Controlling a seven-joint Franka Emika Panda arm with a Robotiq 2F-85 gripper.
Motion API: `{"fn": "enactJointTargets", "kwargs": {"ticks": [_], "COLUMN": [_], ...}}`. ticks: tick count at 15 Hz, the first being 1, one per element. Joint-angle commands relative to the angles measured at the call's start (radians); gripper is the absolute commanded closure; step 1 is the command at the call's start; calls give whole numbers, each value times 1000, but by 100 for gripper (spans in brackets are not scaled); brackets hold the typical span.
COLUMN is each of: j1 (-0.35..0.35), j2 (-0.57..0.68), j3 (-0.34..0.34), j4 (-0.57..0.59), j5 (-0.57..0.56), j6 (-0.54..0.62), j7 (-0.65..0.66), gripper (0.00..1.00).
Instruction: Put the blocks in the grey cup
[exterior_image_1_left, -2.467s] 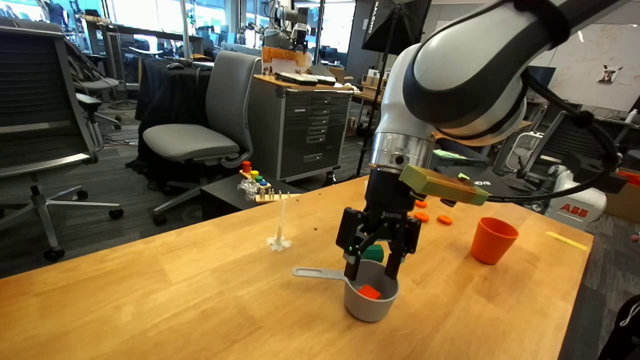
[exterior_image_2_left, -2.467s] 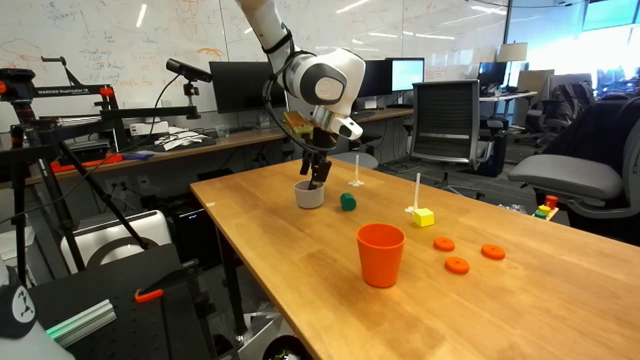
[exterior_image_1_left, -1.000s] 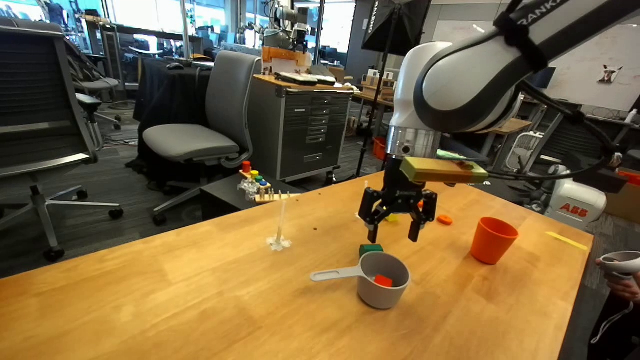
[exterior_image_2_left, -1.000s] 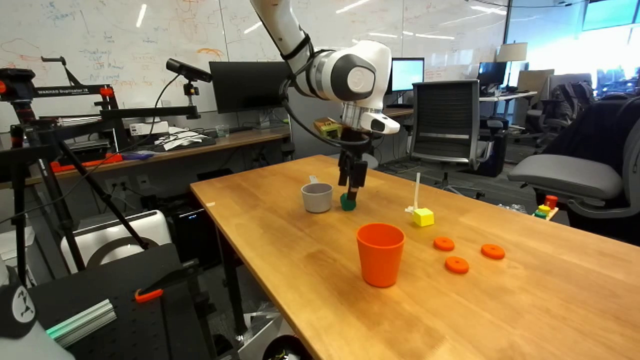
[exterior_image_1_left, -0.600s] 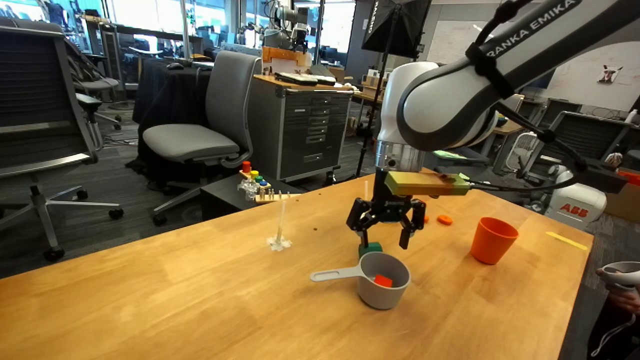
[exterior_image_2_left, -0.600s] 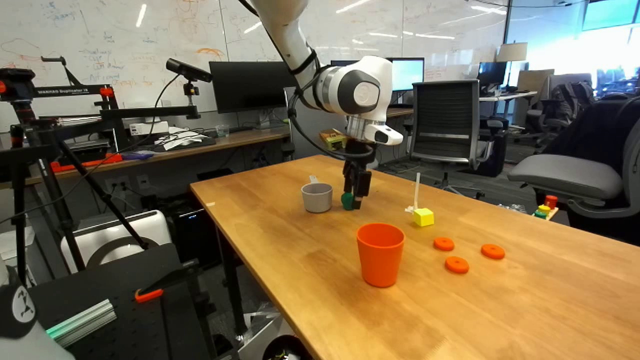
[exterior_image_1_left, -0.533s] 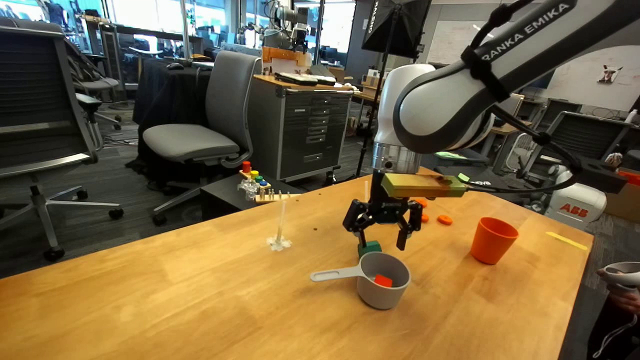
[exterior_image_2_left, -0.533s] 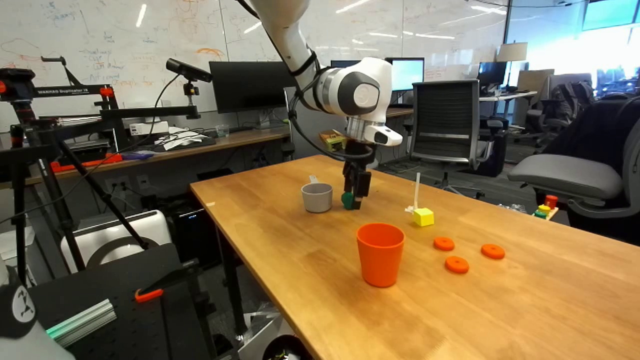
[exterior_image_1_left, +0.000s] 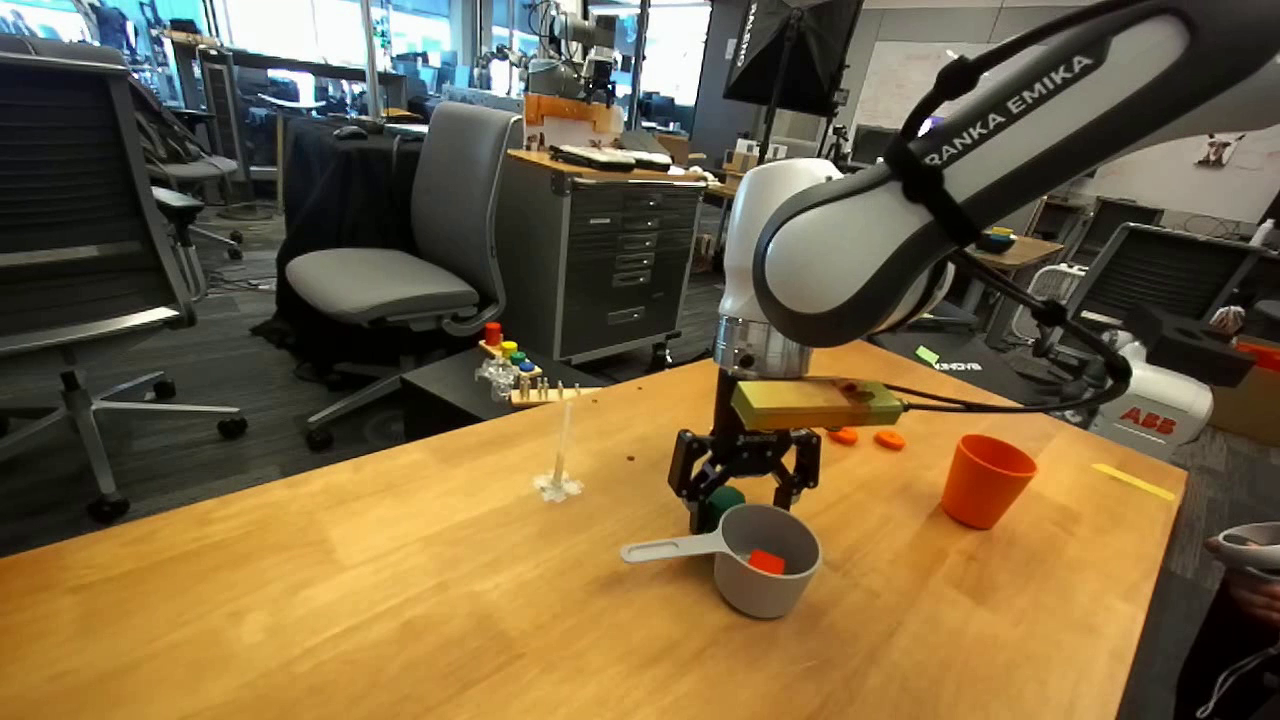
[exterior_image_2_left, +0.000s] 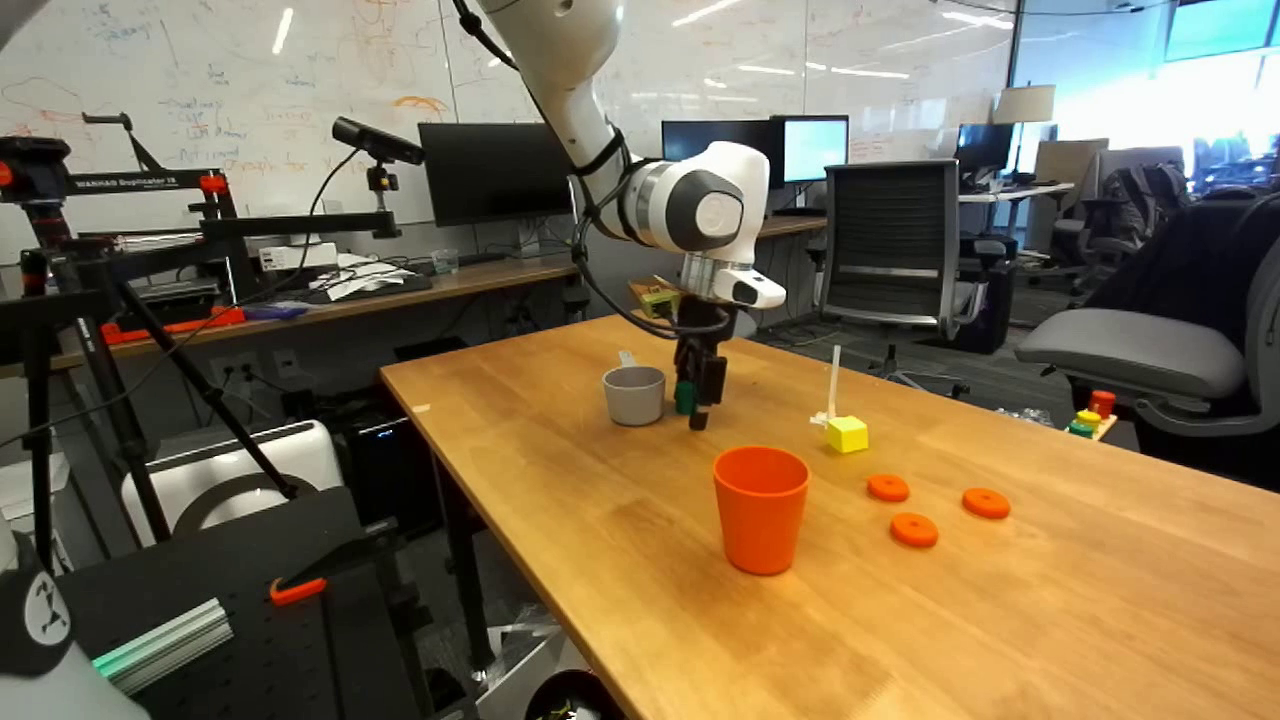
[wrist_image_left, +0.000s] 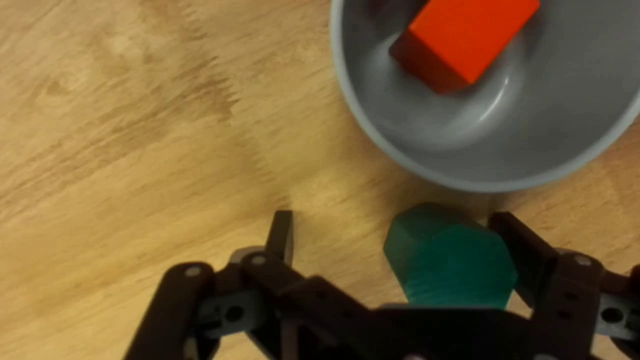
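“Lying inside the grey cup (exterior_image_1_left: 765, 597) is the red-orange block (wrist_image_left: 467, 42).”

“And the green block (wrist_image_left: 452, 257)?”

“Outside, just beside the cup and apart from its rim. In an exterior view it sits on the far side, partly hidden behind the cup.”

“How does the gripper (wrist_image_left: 392, 215) stand?”

“Low over the table (wrist_image_left: 340, 235), around the green block, its fingers (wrist_image_left: 282, 235) released and spread wide. In the wrist view the right one is so close to the block that I can't tell whether they touch. The left one stands clear, with bare table showing between.”

“Which way does the cup's handle (exterior_image_1_left: 702, 544) point?”

“Left, in an exterior view. The cup itself stands upright.”

“I also make out the yellow block (exterior_image_2_left: 847, 435).”

“Yes, in an exterior view it is to the right of the gripper and well apart from it, just beside a thin white stick (exterior_image_2_left: 834, 382).”

“Nearer than that?”

“The orange-red cup (exterior_image_2_left: 760, 525), upright, with three orange discs (exterior_image_2_left: 914, 530) lying flat to its right.”

“And farther out?”

“In an exterior view, a grey chair (exterior_image_1_left: 385, 278) stands toward the left, beyond the table, and a dark drawer cabinet (exterior_image_1_left: 630, 265) stands just to its right.”
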Motion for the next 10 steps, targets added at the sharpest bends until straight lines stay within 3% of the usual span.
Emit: {"fn": "enactJointTargets", "kwargs": {"ticks": [1, 2, 4, 10], "j1": [19, 20, 22, 9], "j2": [22, 19, 13, -25], "j3": [-14, -17, -22, -19], "j4": [39, 36, 31, -4], "j5": [-18, -22, -28, -33], "j6": [-5, -1, 4, 18], "j7": [27, 27, 30, 23], "gripper": [0, 25, 34, 80]}}
